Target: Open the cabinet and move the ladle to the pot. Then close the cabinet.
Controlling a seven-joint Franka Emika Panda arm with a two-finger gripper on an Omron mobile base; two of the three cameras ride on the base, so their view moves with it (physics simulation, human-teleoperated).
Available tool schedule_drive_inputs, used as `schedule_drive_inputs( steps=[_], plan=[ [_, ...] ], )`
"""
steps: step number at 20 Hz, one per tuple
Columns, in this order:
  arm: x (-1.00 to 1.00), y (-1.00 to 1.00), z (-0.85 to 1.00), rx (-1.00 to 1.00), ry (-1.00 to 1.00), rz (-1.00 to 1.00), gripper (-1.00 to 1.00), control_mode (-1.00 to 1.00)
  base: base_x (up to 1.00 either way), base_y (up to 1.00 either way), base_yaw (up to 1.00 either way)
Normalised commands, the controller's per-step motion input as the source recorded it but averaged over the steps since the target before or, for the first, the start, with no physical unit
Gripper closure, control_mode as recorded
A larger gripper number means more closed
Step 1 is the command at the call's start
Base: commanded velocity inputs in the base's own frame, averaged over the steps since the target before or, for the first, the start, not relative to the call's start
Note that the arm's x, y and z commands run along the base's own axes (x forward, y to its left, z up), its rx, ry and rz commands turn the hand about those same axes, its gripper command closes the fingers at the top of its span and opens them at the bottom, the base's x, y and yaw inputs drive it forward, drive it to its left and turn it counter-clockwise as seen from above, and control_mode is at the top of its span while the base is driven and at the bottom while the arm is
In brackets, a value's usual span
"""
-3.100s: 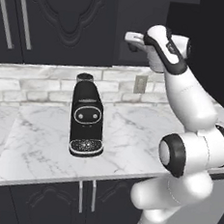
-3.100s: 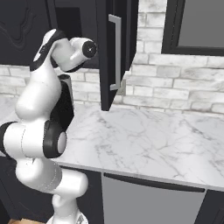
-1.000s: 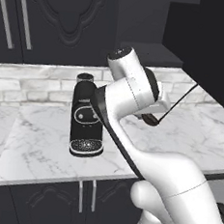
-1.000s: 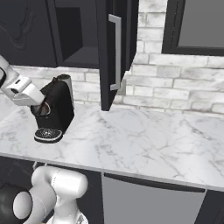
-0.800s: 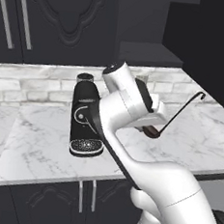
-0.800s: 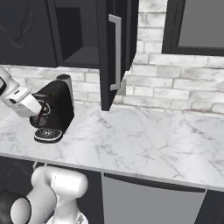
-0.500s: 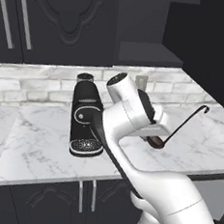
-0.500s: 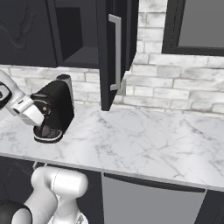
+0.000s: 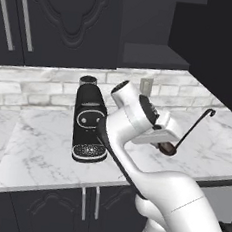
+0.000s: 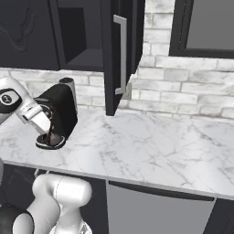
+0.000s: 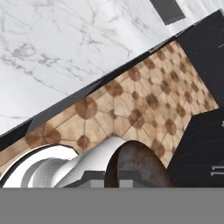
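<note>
The slim dark ladle (image 9: pixel 188 131) hangs over the marble counter's front edge, hooked handle end up and to the right, small bowl low. My gripper (image 9: pixel 164 141) is shut on it at the rim of the bowl. From the right base view the gripper (image 10: pixel 46 131) sits in front of the coffee machine with the ladle bowl (image 10: pixel 51 138) below it. In the hand view the rusty-brown ladle bowl (image 11: pixel 138 164) lies close at the bottom. The cabinet (image 9: pixel 150 55) stands open, its shelf bare, and its door (image 10: pixel 118 51) with a silver bar handle swings out over the counter. The pot is out of view.
A black coffee machine (image 9: pixel 89 126) stands on the marble counter (image 10: pixel 155 151) beside my arm. Closed wall cabinet doors (image 9: pixel 56 22) are at the upper left. A window (image 10: pixel 205 25) sits right of the open door. The hand view looks down on tiled floor (image 11: pixel 131 105).
My arm has swung down and out from the cabinet toward the counter's front edge, carrying the ladle lower and to the right. The cabinet door stays open.
</note>
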Motion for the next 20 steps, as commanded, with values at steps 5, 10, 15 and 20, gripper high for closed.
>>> schedule_drive_inputs(
  steps=[5,10,15,20],
  plan=[
    [0.0,-0.27,-0.08,0.0,-0.01,-0.02,1.0,-1.0,0.0,0.0,0.0],
    [0.0,-0.11,-0.01,0.0,-0.03,-0.01,1.0,-1.0,0.0,0.0,0.0],
    [0.0,-0.04,0.0,0.0,-0.01,-0.03,1.0,1.0,0.0,0.0,-0.01],
    [0.0,0.0,0.0,0.0,0.0,0.0,1.0,1.0,-0.2,-0.08,-0.1]
  ],
)
